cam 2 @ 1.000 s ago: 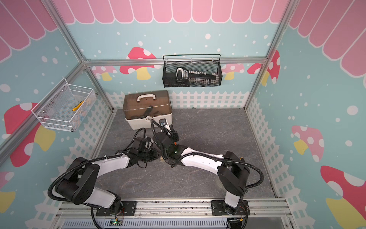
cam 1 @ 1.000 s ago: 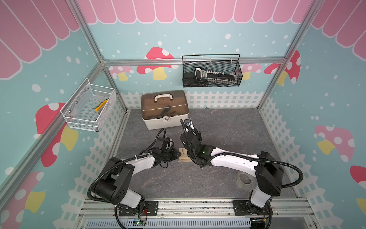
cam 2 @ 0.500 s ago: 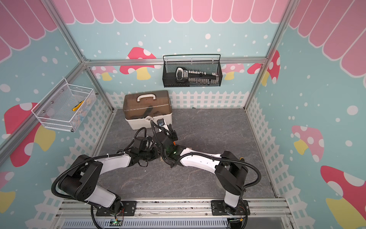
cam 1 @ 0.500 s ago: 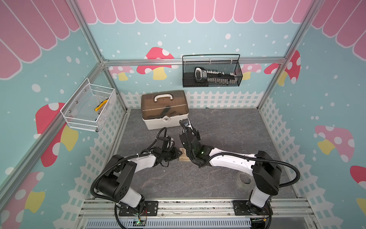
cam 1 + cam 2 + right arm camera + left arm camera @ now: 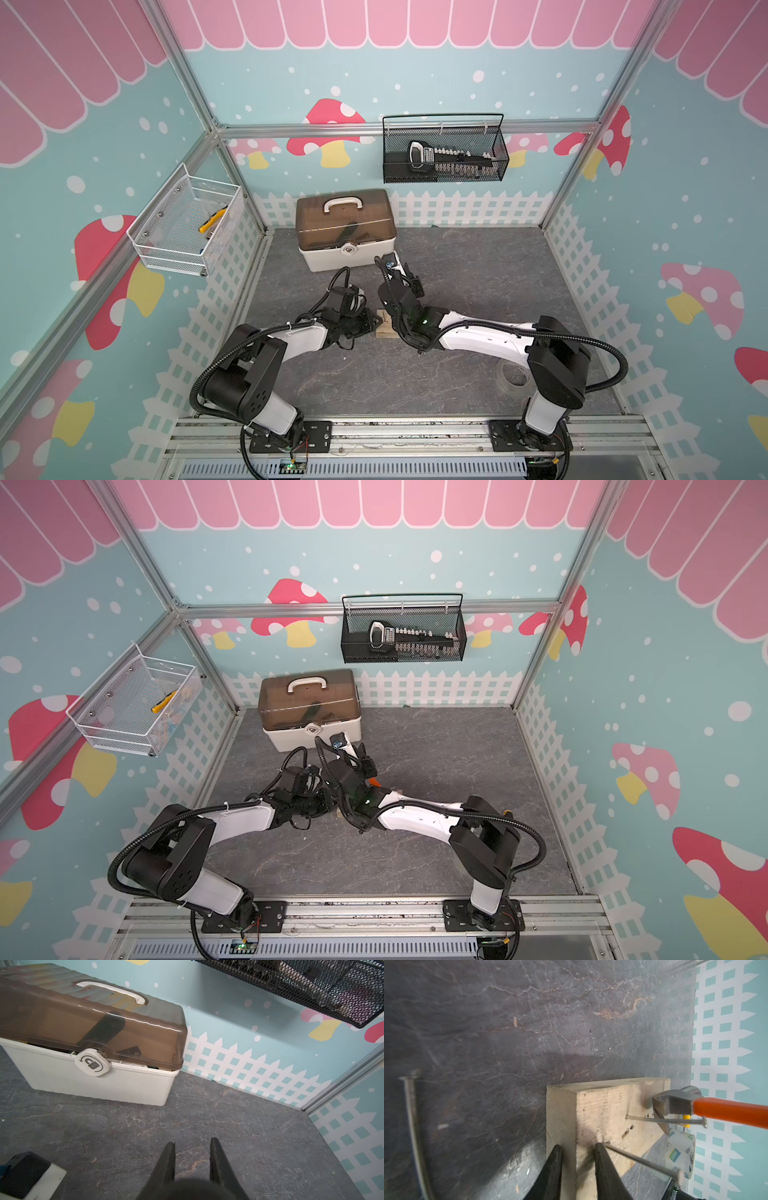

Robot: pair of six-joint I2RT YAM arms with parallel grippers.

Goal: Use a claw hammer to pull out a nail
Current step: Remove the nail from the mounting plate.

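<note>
L hand (image 5: 577, 1145) grips wood block (image 5: 608, 1105); R hand (image 5: 192, 1140) clamps claw hammer (image 5: 716, 1111) (tape roll (image 5: 681, 1153) reads "del…").

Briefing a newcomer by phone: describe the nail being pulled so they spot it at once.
In front of the toolbox lies a wooden block. Two nails stand in it: the wanted nail touches the claw hammer; the other nail stands free.

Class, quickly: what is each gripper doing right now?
Left gripper: closed on the wooden block's edge.
Right gripper: closed, holding the claw hammer by its shaft.
</note>
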